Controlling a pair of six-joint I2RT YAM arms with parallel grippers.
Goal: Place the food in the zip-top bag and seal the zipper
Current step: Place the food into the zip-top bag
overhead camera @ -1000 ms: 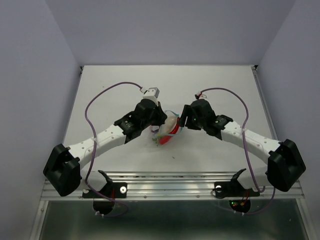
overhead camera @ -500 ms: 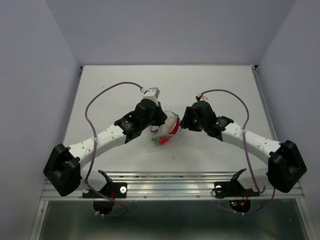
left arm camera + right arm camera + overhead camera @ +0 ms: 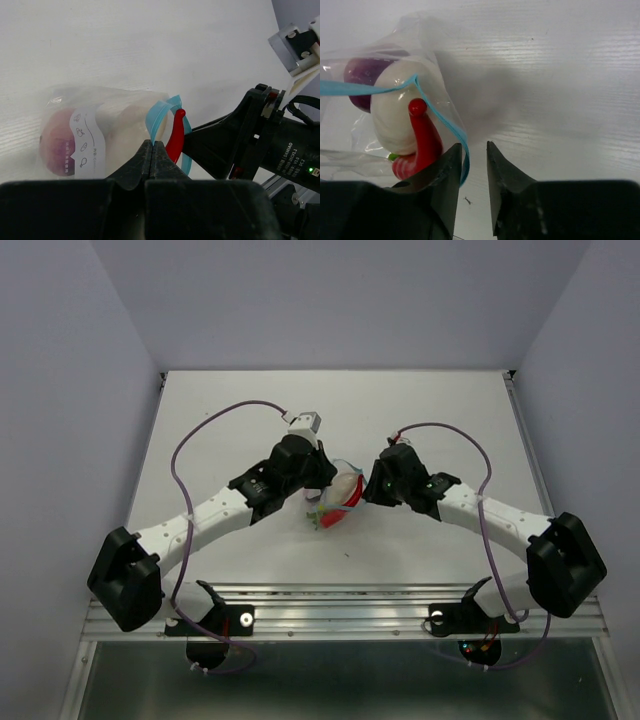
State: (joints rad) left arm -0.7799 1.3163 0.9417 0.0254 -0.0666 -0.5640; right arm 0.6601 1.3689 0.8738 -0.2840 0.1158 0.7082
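The left gripper [image 3: 153, 146] is pressed fully together, pinching the edge of a small, crinkly clear plastic zip-top bag [image 3: 95, 107] right where its thin light-blue zipper strip [image 3: 156, 116] loops up from the fingertips. Through the plastic, beyond the fingers, sit a pale white radish [image 3: 125, 127] and, farther to the left, a round purple-red onion [image 3: 56, 145] behind a white printed label. A curved red chili [image 3: 175, 136] pokes out by the blue strip, just beside the black body of the other arm.

The right gripper [image 3: 473, 148] is narrowly parted, a slim gap of white bench [image 3: 560, 75] showing between its fingers. The zipper strip runs down along the inner edge of one finger; no clamp on it can be seen. Just past those tips the chili lies against the radish, green leaves [image 3: 393, 156] peeking below.

From above, the bag lies on the bench [image 3: 420, 410] between the two grippers.
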